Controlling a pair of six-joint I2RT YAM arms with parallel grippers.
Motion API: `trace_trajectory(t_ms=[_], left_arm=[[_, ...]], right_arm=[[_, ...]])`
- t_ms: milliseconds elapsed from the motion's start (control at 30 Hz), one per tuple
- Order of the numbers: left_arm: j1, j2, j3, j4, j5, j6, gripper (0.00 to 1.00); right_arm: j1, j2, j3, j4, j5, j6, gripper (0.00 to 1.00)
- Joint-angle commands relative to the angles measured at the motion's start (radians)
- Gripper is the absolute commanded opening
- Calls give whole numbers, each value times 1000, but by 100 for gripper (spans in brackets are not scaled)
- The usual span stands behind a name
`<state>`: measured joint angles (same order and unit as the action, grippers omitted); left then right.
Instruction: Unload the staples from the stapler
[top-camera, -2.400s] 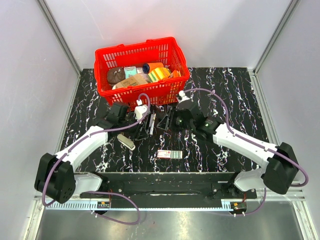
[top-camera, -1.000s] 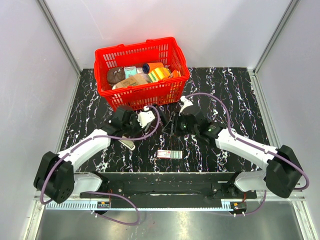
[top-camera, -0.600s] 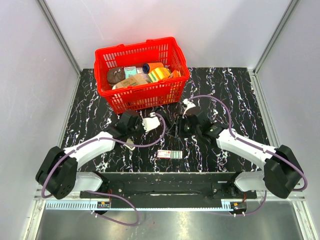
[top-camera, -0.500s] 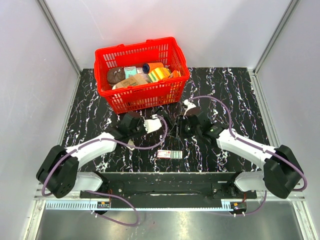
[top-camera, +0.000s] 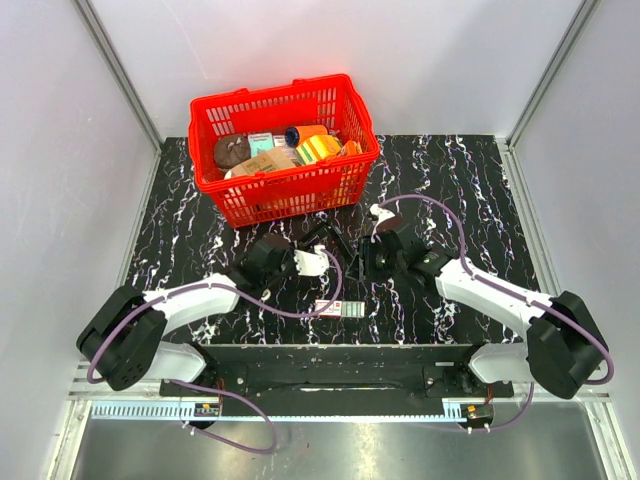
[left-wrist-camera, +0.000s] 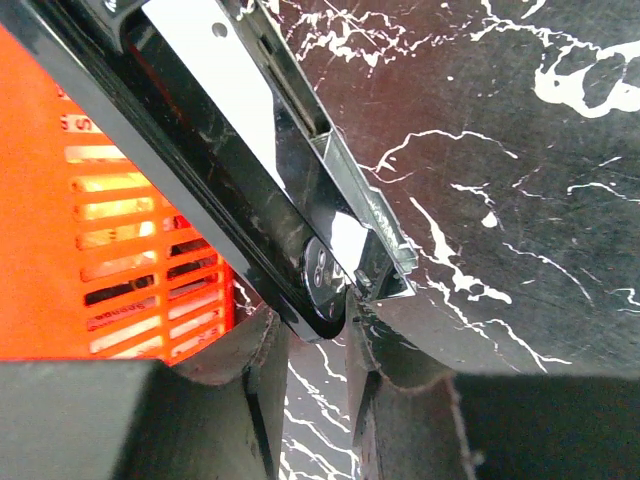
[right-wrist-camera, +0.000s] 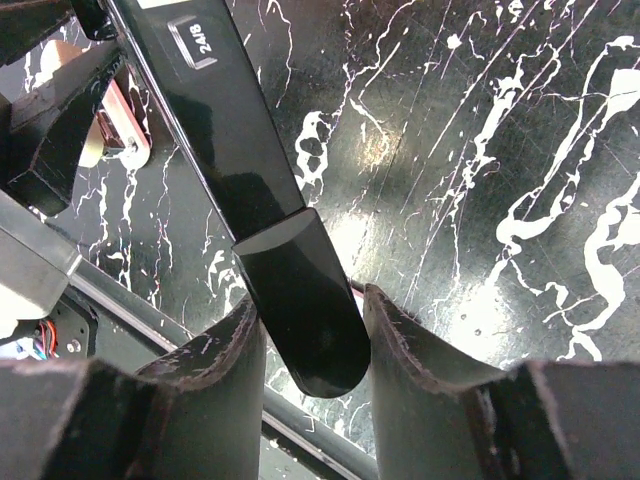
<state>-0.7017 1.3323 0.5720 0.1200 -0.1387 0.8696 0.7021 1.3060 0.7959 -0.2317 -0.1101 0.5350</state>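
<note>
The black stapler (top-camera: 334, 240) is swung open and held above the marbled table between my two grippers. My left gripper (top-camera: 316, 262) is shut on the free end of one arm. In the left wrist view the round free end (left-wrist-camera: 322, 285) sits between my fingertips (left-wrist-camera: 260, 350), and the silver staple channel (left-wrist-camera: 345, 180) runs up and away along the black body. My right gripper (top-camera: 364, 252) is shut on the stapler's black top arm (right-wrist-camera: 255, 180), which is marked 24/6; its rounded tip sits between my fingers (right-wrist-camera: 225, 345). I see no loose staples.
A small staple box (top-camera: 338, 309) lies on the table near the front edge, below the stapler. A red basket (top-camera: 285, 100) full of items stands at the back left and also shows in the left wrist view (left-wrist-camera: 100, 230). The front rail (top-camera: 330, 355) is close.
Both grippers have carried the stapler down toward the table. The left arm has turned and now reaches over the small beige object that lay on the table.
</note>
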Motion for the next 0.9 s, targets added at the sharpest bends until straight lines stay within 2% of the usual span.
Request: trace_trajectory(t_ms=[0,367,600,733,867], left_arm=[[-51,-1,-29,41,-39,181,0],[-104,41,-107,173,-105,339,0],[-113,71,-97,159,-125,342,0],[-116,73,-40,113,-128,269,0],[-130,50,93,-52,-79,79,0]], right_arm=[[-55,-28,26,48,138,5,0],[-99,-8,80,37,139,-43,0],[-110,4,94,35,125,-47,0],[-110,6,101,46,116,-47,0],[-112,12,120,64,84,-23,0]])
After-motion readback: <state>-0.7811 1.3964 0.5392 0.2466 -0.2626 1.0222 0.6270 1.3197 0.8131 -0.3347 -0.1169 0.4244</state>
